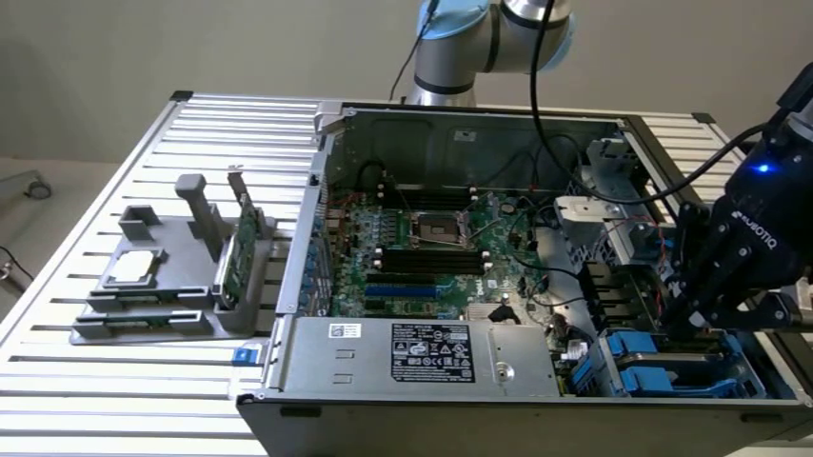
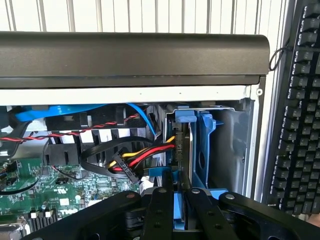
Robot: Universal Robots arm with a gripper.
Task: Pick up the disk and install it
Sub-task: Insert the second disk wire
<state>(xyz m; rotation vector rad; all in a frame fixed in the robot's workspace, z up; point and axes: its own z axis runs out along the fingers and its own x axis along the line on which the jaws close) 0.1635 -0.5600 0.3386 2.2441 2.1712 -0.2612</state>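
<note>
We have the black gripper [image 2: 180, 220] clamped on the blue-framed silver-grey metal disk [image 2: 181, 150], standing on edge in the blue plastic drive bay [image 2: 207, 150] of the open black computer case [image 1: 381, 409], so seating likely needs a straight push

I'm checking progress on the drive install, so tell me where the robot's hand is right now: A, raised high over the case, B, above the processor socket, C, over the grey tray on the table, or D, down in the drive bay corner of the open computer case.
D: the hand is low inside the computer case, at the blue drive carriers, closed on the disk.
</note>
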